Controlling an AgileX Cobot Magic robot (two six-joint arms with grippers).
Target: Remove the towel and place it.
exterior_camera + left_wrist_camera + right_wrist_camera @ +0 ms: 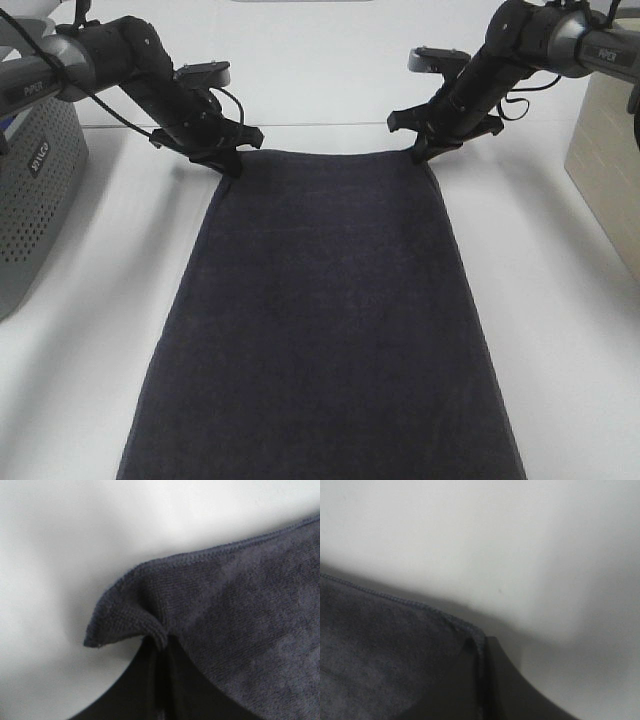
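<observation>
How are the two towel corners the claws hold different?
The left corner is puckered into a fold; the right corner is smooth and flat. The left corner sticks out past the fingers of the left gripper; the right corner ends about level with those of the right gripper. Both are far corners of one dark towel, each pinched shut.

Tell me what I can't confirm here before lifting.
Towel near end: exterior high view, cut off by the bottom edge; no tag visible.
Left end effector grip depth: left wrist view, puckered cloth covers the tips.
Right end effector grip depth: right wrist view, dark and blurred.
Grey box: exterior high view, cut off by the left edge.
</observation>
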